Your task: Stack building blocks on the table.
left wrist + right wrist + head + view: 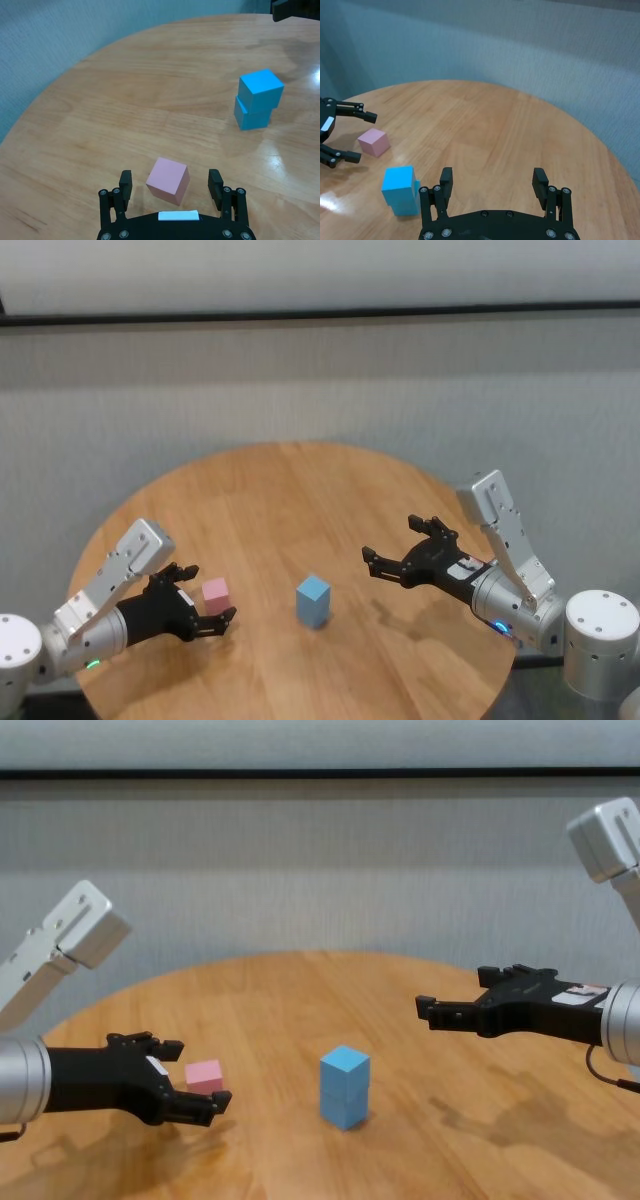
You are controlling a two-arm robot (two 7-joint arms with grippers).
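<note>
Two light blue blocks (345, 1086) stand stacked one upon the other near the middle of the round wooden table (300, 490) (the upper cube sits slightly twisted against the lower, as the left wrist view shows). The pink block (168, 180) rests flat on the tabletop, well apart from the stack, on the robot's left. The left gripper (172, 186) is low over the table with its fingers spread wide, the pink block lying between them without contact on either side. The right gripper (400, 552) hangs above the table on the robot's right of the stack, fingers parted and holding nothing.
</note>
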